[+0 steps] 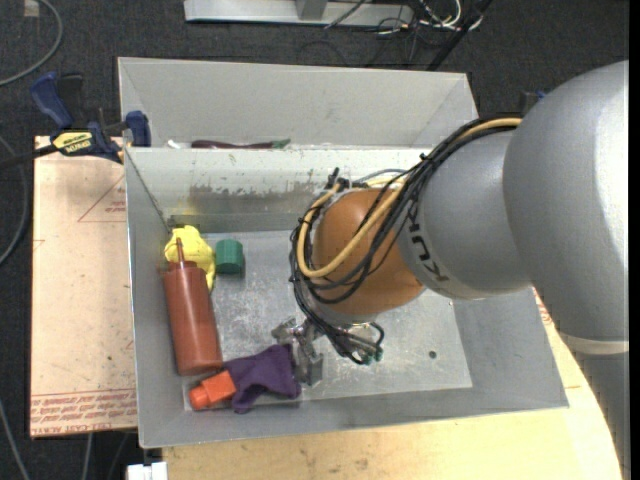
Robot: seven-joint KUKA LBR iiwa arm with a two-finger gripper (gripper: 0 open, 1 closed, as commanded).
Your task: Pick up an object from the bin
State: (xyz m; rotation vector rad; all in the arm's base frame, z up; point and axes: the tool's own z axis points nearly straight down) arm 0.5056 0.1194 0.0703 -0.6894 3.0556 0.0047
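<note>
1. Nearest the camera, in the near-left corner of the grey metal bin point(430, 368), lies a small orange block point(205, 394). It touches the left end of a crumpled purple cloth point(262, 374).
2. The purple cloth lies along the near wall, spread from the orange block towards the middle of the bin floor. Its right end is directly beneath the hand point(306, 354).
3. The hand points down at the bin floor, at the cloth's right edge and very near or touching it. Whether it is open or closed cannot be told from this view, and nothing can be seen gripped in it.
4. Above the hand sits the orange wrist cover point(365, 253), looped by black and tan cables point(330, 268). The grey arm point(520, 208) enters from the right.
5. Along the left wall a reddish-brown bottle point(190, 313) lies on its side. Its narrow end points to the far wall and its base is near the orange block.
6. Farther back, a green block point(231, 256) rests on the floor, just right of a yellow object point(192, 247).
7. The yellow object touches the bottle's narrow end, in the far-left part of the bin floor.
</note>
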